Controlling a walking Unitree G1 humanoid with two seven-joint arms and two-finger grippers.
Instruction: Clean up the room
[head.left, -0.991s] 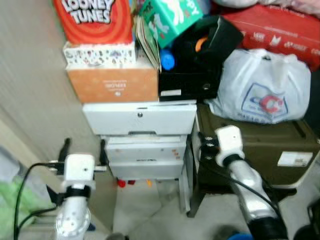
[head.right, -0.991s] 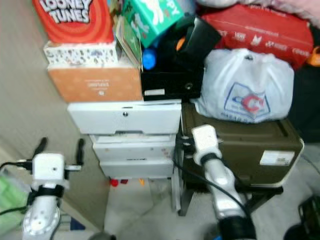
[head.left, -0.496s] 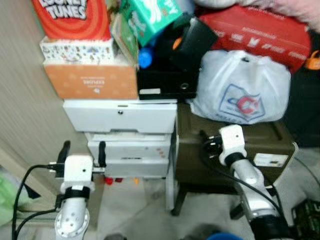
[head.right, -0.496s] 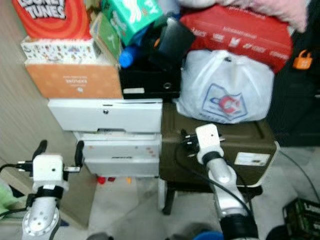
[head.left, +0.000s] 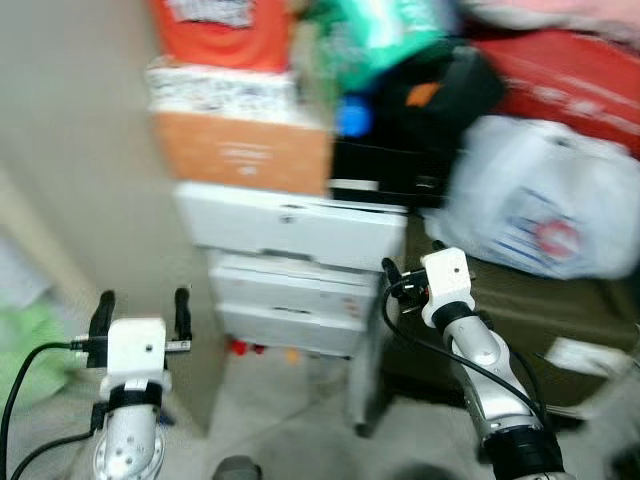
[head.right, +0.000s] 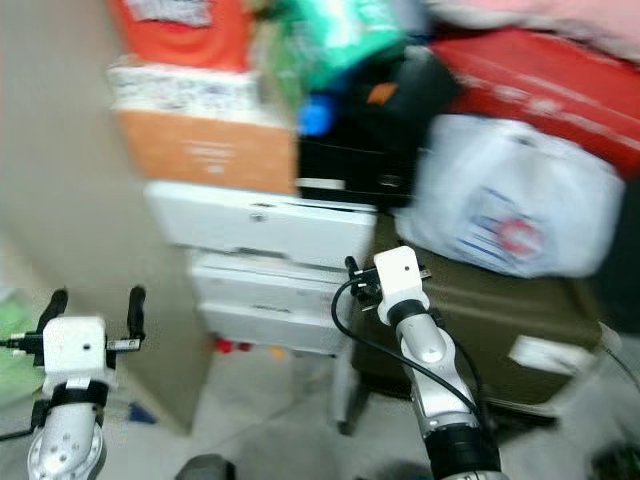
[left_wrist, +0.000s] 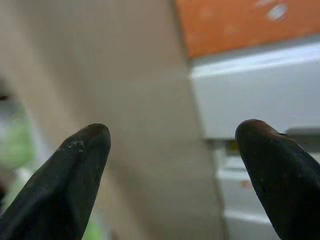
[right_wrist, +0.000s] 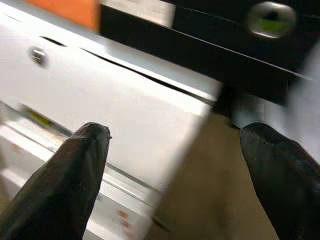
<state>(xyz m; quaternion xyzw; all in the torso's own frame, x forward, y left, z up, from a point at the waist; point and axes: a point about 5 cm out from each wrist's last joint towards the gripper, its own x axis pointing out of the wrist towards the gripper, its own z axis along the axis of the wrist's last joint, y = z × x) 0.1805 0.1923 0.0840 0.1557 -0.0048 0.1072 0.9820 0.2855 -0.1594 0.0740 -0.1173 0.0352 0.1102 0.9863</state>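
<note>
A beige wall (head.left: 70, 120) fills the robot's left side, and against it stands a blurred stack of storage: a white drawer unit (head.left: 300, 265) at the bottom, an orange box (head.left: 245, 155) on top of it, a patterned white box (head.left: 220, 90) above that and a red box (head.left: 225, 30) at the top. Just beside the drawers on the right sits a dark olive case (head.left: 520, 310) on a low stand, with a white label (head.left: 575, 357) on its front, and a white plastic bag (head.left: 550, 205) with a red and blue print rests on its lid. Behind the bag lies a long red package (head.left: 570, 80). A black box (head.left: 385, 170) sits on the drawer unit beside the orange box — a green carton (head.left: 385, 40), a blue cap (head.left: 352, 118) and a black bag (head.left: 440, 95) are piled over it. Small red and orange bits (head.left: 262, 350) lie on the pale floor (head.left: 290, 420) under the drawers. The left gripper (head.left: 140, 312) hovers high near the wall, its fingers (left_wrist: 75, 175) spread wide apart and holding nothing. The right gripper (right_wrist: 175, 165) is raised in front of the seam between the drawers and the olive case — its fingers (right_wrist: 75, 180) likewise stand apart, empty.
</note>
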